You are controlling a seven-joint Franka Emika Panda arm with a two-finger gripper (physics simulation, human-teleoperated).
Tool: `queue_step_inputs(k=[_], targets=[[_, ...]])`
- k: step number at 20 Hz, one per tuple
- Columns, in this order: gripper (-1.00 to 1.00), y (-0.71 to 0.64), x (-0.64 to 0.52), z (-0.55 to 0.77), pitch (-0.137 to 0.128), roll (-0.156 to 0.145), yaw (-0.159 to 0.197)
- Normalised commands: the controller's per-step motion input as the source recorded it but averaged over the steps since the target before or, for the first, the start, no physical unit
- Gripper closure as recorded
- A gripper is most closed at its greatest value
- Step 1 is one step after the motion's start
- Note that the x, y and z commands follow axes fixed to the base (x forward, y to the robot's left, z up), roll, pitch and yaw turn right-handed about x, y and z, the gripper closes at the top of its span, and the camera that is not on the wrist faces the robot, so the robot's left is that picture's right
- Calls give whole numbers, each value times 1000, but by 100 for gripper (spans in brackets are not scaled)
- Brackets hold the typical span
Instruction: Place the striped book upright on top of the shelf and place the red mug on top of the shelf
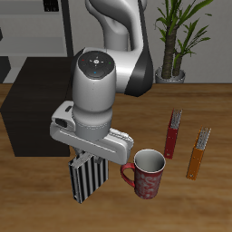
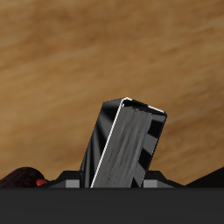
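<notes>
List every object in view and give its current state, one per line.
Gripper: shut on the striped book.
Striped book: upright, gripped at its top, not on the shelf.
Red mug: upright on the table, beside the striped book, not held.
Shelf: flat top bare where visible.
Red book: standing upright on the table.
Orange book: standing upright on the table.

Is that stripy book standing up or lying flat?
Upright: the striped book stands on end with vertical stripes, beside the red mug.
</notes>
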Motion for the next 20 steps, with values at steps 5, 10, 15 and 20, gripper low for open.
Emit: queue_step_inputs(k=[5,10,15,20], targets=[[100,-155,-452,578,-32,-18,12],[100,-130,-700,600,-68,-4,-4],[100,-139,-758,507,-55,2,-32],[100,-139,-570,269,-55,-11,-24]])
